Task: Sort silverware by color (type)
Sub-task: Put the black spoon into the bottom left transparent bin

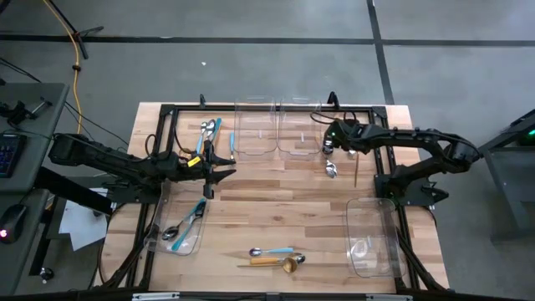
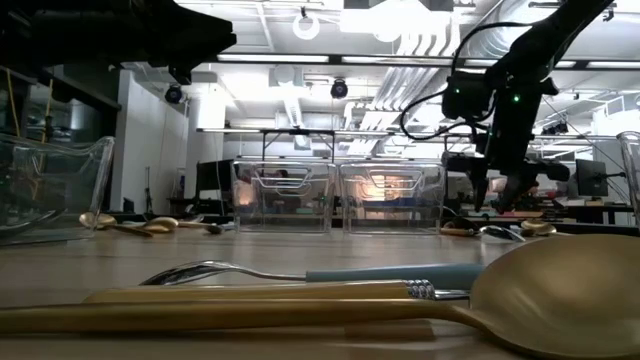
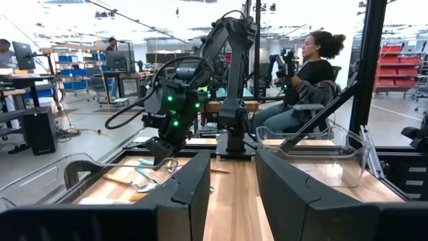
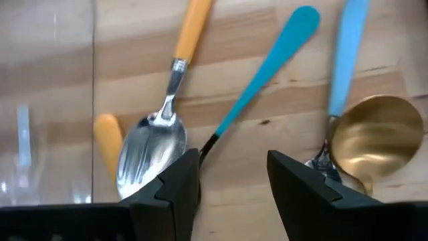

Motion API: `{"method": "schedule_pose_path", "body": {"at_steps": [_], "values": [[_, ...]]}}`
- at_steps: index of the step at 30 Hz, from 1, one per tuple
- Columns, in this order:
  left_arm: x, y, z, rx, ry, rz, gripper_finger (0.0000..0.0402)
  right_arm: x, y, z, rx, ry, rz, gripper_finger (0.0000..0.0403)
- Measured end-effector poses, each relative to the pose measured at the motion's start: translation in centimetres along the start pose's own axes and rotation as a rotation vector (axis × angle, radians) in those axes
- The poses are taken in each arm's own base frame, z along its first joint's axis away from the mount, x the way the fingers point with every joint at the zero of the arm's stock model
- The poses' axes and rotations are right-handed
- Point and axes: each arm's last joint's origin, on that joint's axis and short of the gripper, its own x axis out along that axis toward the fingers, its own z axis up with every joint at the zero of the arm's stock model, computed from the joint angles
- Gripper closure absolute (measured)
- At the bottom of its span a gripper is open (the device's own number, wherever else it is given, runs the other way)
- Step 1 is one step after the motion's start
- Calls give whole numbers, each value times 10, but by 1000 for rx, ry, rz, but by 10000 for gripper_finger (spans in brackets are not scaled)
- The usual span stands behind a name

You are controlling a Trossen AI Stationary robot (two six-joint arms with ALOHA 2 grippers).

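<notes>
My right gripper (image 1: 328, 149) (image 4: 233, 181) hovers open, pointing down over a cluster of silverware (image 1: 332, 167) near the far right of the table. Its fingers stand either side of the dark neck of a blue-handled utensil (image 4: 267, 63). Beside that utensil lie a silver spoon with an orange handle (image 4: 164, 130) and a gold spoon (image 4: 374, 137) next to a light-blue handle (image 4: 344, 60). My left gripper (image 1: 219, 174) (image 3: 234, 194) waits open above the table's left middle. More silverware lies at the far left (image 1: 209, 134) and by the near edge (image 1: 276, 257).
Two clear bins (image 1: 255, 149) (image 1: 299, 150) stand side by side at the far middle. A third bin (image 1: 188, 247) at the near left holds blue-handled spoons, and a fourth (image 1: 372, 209) sits at the near right. A seated person (image 3: 311, 73) is beyond the table.
</notes>
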Motion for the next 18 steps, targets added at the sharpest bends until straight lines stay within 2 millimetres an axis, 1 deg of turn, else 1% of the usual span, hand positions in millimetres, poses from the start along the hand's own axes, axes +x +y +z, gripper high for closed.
{"method": "schedule_pose_path", "body": {"at_steps": [2,7,18], "values": [[0,0,0,0,0,0,291,0,0,1,49,-31,-10,240],[0,0,0,-5,-1,0,291,2,0,1,117,-41,-14,240],[0,0,0,-5,-1,0,291,22,5,-5,188,-38,-70,240]]}}
